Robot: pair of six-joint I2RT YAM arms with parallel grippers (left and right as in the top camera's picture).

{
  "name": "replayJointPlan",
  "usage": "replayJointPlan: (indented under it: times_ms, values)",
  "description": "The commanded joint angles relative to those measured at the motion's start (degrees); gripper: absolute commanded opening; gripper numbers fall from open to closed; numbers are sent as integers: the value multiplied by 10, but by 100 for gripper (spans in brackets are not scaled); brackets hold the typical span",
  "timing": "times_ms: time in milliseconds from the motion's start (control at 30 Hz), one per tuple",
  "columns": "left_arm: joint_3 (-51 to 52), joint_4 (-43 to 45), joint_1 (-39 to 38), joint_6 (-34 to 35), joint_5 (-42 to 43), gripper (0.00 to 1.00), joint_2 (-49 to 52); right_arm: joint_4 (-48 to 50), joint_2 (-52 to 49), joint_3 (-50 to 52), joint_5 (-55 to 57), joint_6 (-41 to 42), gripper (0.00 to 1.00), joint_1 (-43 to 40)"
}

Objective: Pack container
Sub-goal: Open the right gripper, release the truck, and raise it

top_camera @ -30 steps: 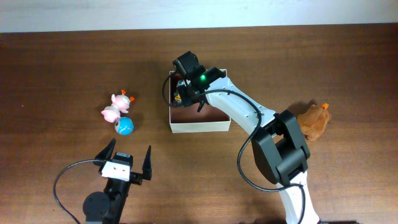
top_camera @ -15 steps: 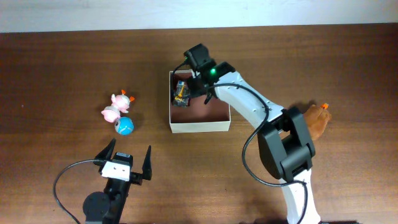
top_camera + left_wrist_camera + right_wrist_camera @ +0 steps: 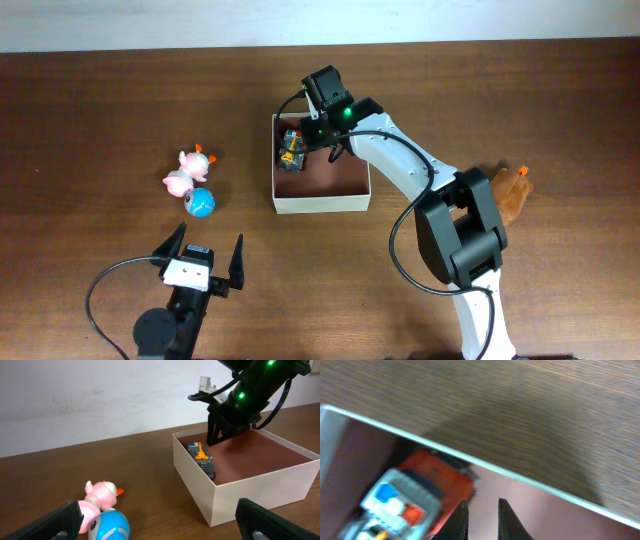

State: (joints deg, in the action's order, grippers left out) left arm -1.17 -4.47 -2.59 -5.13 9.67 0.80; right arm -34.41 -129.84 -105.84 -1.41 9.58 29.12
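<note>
At the tabletop's seven o'clock, the left tool (image 3: pixel 210 240) is hovering with its fingers spread wide apart, gripping nothing. Toward nine o'clock, one pink toy figure is lying, and a blue ball (image 3: pixel 201 203) is resting just beside it at its five o'clock. Near the centre, the container (image 3: pixel 320 204) is sitting flat on the tabletop. A small grey and orange toy vehicle (image 3: pixel 291 150) is lying inside it against the ten o'clock corner. The right tool (image 3: pixel 482 508) is hanging over the container's twelve o'clock rim, its fingers drawn almost together, with nothing between them. At three o'clock, a brown plush toy (image 3: pixel 505 195) is lying beside the right arm.
</note>
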Motion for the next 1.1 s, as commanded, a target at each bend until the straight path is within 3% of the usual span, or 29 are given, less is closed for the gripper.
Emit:
replayJointPlan:
  times_ms: [0,400,533,667,833,1067]
  values:
    - [3,0,3,-8,4,100,-5,8,-10,3,-59,4,13,5]
    - [3,0,3,-8,4,100,-5,23,-10,3,-109,-12,14,4]
    - [3,0,3,-8,4,100,-5,21,-10,3,-86,-12,25,2]
    - [3,0,3,-8,4,99,-5,-7,-9,-14,-80,-11,46,-2]
    - [3,0,3,-8,4,100,-5,-103,-9,-72,-15,-9,52,-3]
    - [3,0,3,-8,4,100,-5,-166,-9,-106,52,27,52,-3]
